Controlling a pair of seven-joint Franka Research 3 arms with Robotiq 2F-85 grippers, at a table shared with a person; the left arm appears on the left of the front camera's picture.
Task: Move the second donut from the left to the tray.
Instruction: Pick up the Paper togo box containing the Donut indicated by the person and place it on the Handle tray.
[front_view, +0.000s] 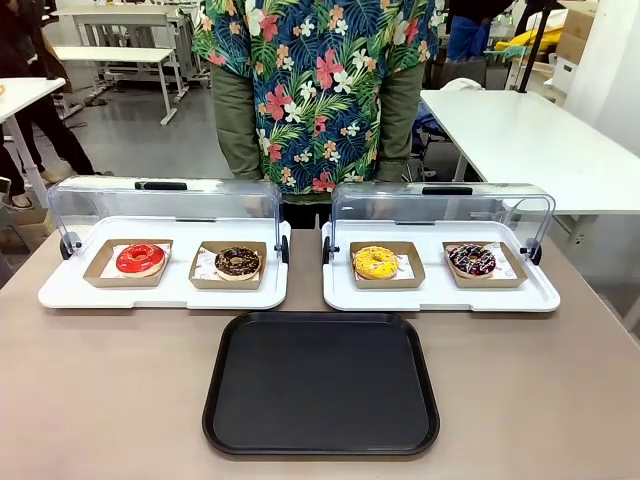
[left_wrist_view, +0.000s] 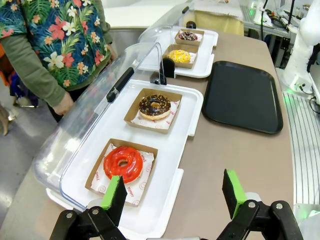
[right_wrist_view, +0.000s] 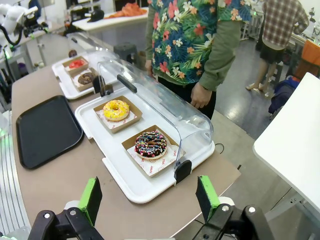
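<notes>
Both pairs of jaws released, the second donut from the left ahead of the left jaws.
The left jaws stand wide apart, green pads gripping nothing. Just ahead lies a glossy red ring donut. Beyond it sits the dark-glazed, pale-sprinkled ring in a shallow brown cardboard holder, on a smooth white tray under a raised clear lid. The tray, flat black plastic with rounded corners and a low rim, lies farther ahead and rightward on the brown worktop. The right jaws gape empty too.
</notes>
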